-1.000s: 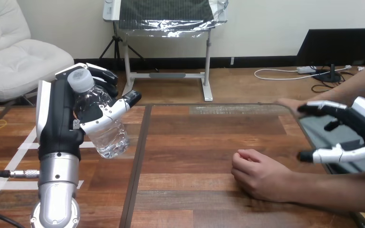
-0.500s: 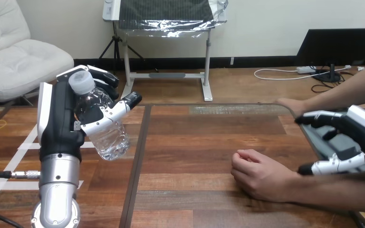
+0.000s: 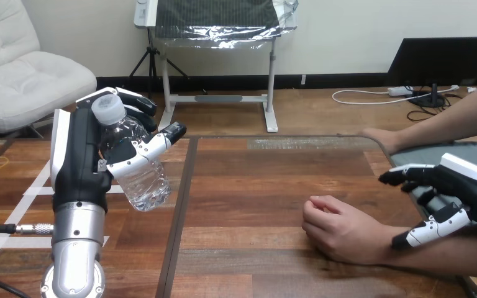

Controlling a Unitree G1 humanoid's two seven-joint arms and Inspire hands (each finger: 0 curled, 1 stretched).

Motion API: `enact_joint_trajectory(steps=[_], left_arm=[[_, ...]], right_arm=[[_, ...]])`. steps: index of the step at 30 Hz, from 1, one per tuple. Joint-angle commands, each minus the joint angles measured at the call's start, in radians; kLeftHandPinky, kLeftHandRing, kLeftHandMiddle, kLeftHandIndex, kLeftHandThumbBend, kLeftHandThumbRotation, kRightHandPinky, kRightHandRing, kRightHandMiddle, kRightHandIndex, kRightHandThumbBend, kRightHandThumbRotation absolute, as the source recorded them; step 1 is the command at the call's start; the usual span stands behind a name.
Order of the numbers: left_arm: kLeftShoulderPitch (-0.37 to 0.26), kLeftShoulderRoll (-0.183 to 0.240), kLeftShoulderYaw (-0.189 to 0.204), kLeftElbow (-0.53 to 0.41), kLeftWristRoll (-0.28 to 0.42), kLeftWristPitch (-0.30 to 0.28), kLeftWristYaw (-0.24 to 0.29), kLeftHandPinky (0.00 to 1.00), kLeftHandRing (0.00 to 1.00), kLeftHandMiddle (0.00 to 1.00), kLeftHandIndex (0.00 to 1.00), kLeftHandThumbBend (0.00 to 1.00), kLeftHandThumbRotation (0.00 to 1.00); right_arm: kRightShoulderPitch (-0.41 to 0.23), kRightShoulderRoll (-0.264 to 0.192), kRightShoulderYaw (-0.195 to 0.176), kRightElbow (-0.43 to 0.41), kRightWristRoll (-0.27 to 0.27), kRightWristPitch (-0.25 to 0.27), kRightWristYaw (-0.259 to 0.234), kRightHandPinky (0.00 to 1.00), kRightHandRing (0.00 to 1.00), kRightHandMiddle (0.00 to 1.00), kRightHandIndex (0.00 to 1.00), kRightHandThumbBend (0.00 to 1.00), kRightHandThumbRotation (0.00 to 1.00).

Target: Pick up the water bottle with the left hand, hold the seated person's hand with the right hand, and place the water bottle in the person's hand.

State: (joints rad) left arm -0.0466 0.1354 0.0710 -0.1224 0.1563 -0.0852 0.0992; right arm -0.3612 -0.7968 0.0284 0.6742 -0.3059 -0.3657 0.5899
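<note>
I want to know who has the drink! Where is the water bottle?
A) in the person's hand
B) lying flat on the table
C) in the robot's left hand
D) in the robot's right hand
C: the left hand has its fingers and thumb curled round the water bottle.

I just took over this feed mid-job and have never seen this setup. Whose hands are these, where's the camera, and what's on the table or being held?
This is one view, from a camera on the robot's head, looking down over a wooden table. The two black-and-white machine hands are the robot's own. Its left hand, at the view's left, is raised with fingers and thumb curled round a clear water bottle, cap up. Its right hand, at the right, is open, over a seated person's wrist but not closed round it. The person's nearer hand rests on the table, loosely closed.
</note>
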Motion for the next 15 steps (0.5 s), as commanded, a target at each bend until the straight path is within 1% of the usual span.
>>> enact_joint_trajectory(steps=[1,8,13,15], left_arm=[[-0.04,-0.004,0.006,-0.021,-0.011,-0.026,0.001,0.27,0.34,0.39,0.42,0.64,0.0],[-0.04,-0.004,0.005,-0.02,-0.012,-0.028,0.001,0.27,0.34,0.38,0.42,0.64,0.0],[-0.039,-0.006,0.006,-0.021,-0.016,-0.027,-0.001,0.27,0.34,0.38,0.42,0.64,0.0],[-0.038,-0.006,0.005,-0.023,-0.015,-0.025,-0.001,0.27,0.34,0.38,0.42,0.64,0.0]], right_arm=[[-0.068,-0.049,0.026,-0.044,-0.022,0.072,0.042,0.81,0.92,0.93,0.89,1.0,0.12],[-0.086,-0.055,0.051,-0.057,-0.044,0.117,0.086,0.82,0.93,0.94,0.9,1.0,0.11],[-0.089,-0.057,0.063,-0.069,-0.056,0.137,0.09,0.82,0.93,0.93,0.89,1.0,0.12],[-0.09,-0.054,0.067,-0.075,-0.062,0.152,0.089,0.82,0.92,0.93,0.89,1.0,0.11]])
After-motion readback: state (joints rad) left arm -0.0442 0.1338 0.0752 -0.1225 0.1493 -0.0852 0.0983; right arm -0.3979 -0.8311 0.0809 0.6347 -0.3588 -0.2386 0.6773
